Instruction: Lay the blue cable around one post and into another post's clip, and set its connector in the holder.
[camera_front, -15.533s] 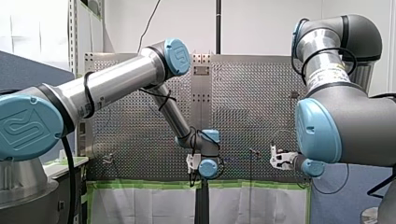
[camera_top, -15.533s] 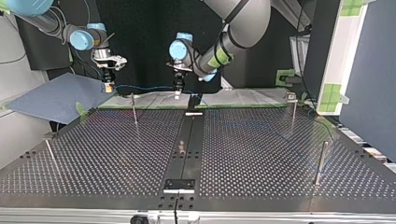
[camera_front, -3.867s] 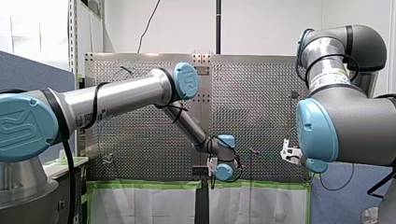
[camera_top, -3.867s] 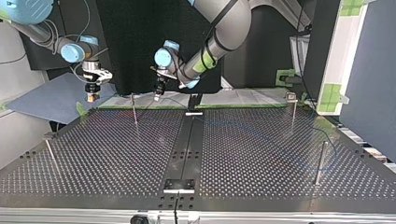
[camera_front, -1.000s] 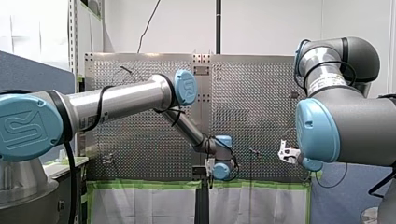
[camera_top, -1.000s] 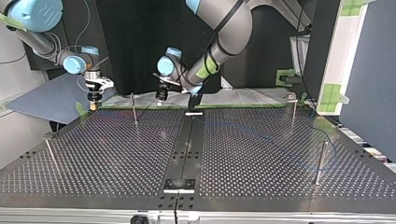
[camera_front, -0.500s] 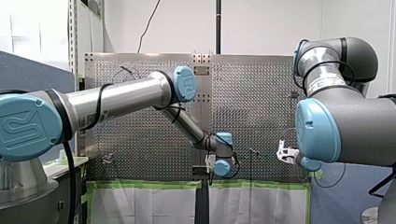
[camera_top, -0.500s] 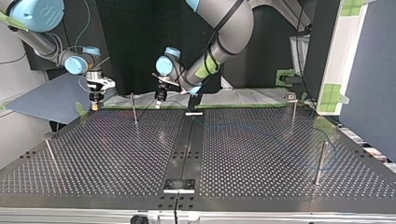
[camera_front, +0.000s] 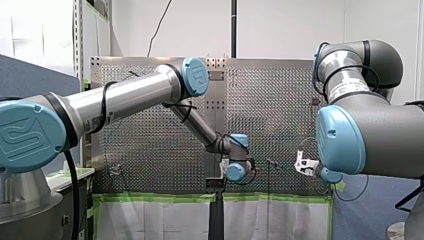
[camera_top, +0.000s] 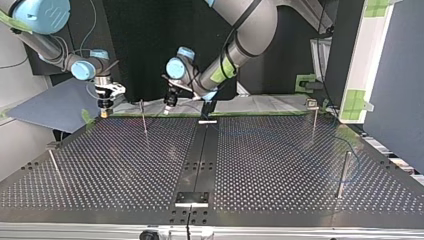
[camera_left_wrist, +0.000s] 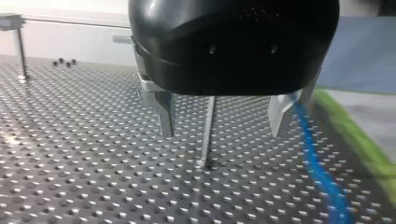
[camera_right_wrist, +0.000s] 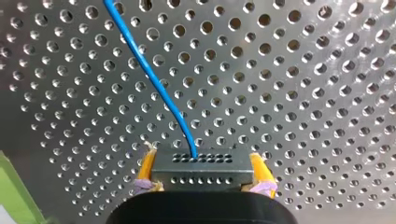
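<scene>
My left gripper (camera_left_wrist: 223, 130) hung wide open, the thin steel post (camera_left_wrist: 207, 135) ahead of it, the blue cable (camera_left_wrist: 317, 168) running past one finger. My right gripper (camera_top: 104, 111), clamping the black perforated connector block (camera_right_wrist: 201, 169), had edged nearer that post. Wrap seemingly unfinished.

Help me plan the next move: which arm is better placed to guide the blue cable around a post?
Left. My left gripper is open, a post stands just ahead between its fingers, and the blue cable runs beside one finger. My right gripper is shut on the connector, so likely occupied.
</scene>
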